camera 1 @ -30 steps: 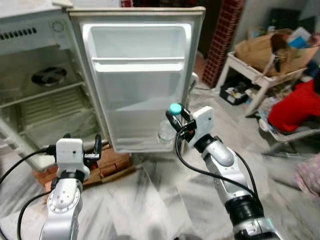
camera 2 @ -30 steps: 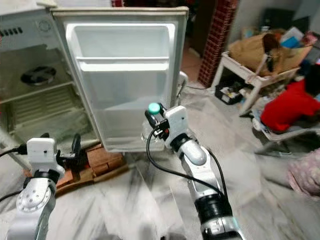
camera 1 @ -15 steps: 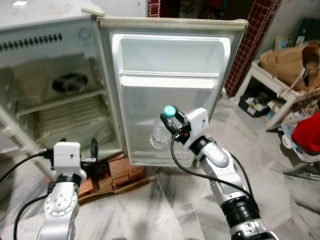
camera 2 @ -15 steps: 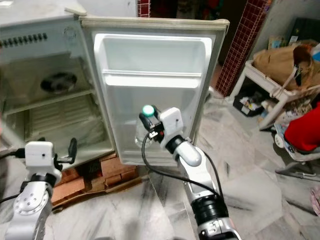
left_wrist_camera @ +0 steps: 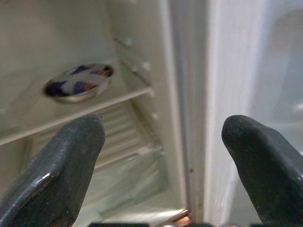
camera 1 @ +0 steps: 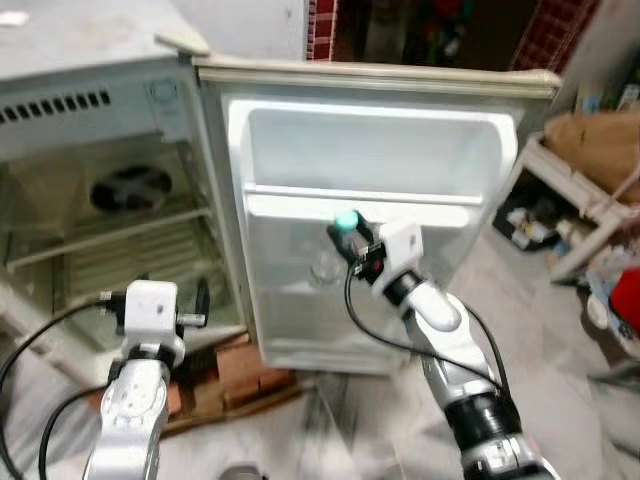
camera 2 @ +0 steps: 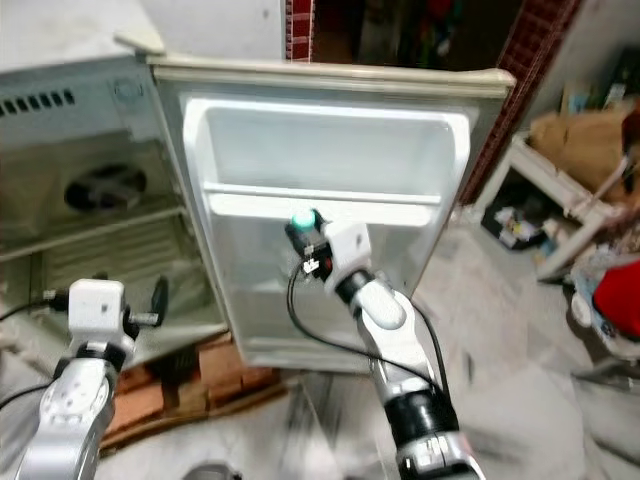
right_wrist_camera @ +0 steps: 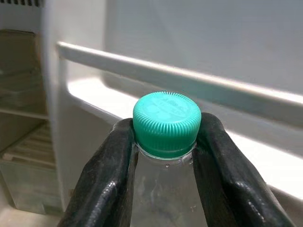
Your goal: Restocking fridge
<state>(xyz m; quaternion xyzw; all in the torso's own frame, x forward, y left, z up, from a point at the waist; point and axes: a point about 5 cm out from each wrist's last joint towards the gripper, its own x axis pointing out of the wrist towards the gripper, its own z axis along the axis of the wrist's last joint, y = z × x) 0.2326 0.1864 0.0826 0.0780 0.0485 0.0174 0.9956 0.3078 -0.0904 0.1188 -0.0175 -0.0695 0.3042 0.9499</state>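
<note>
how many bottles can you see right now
1. A clear bottle with a green cap is clamped at the neck by the right gripper, in front of the open fridge door. Others may be hidden deeper inside the fridge.

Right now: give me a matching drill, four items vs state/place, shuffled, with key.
Items
1. bottle cap
2. left gripper
3. patterned dish
4. fridge door

States
A. swung open, shelves bare
B. open, holding nothing
C. teal, pinched at the neck below it by the right gripper
D. lying on a shelf inside the fridge

Pairs: 1-C, 2-B, 3-D, 4-A
</note>
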